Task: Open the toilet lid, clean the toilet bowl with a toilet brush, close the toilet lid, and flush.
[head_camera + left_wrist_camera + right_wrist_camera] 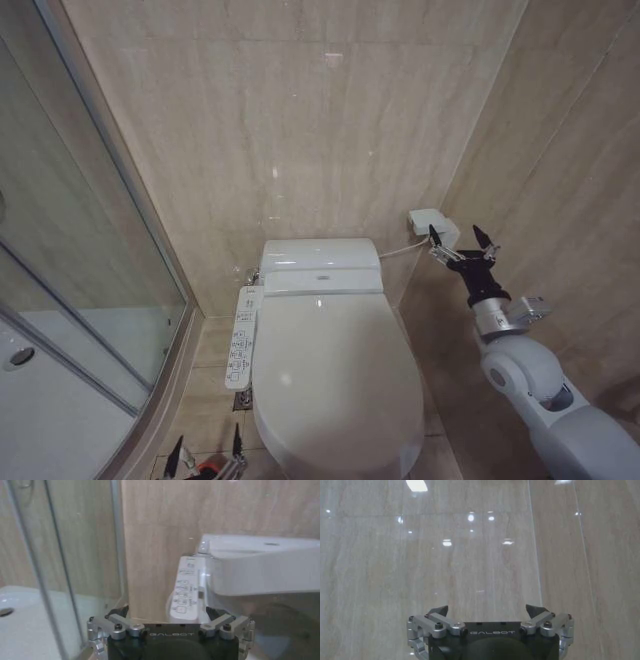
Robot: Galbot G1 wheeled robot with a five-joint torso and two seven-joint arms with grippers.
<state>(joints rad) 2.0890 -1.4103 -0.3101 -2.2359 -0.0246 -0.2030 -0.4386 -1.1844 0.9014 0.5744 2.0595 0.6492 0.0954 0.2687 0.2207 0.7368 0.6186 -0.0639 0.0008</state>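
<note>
The white toilet lid lies shut over the toilet bowl, which is hidden beneath it. My right gripper is raised to the right of the toilet's rear unit, open and empty, close to the side wall. In its wrist view the right gripper faces bare marble wall. My left gripper hangs low at the view's bottom edge, left of the toilet, open with nothing held. The left wrist view shows the left gripper pointing at the control panel, with the lid's side beyond. The toilet brush is only just in view.
A white control panel juts from the toilet's left side. A small white box with a cable is mounted on the wall near my right gripper. A glass shower screen closes off the left. A bit of red sits by the left gripper.
</note>
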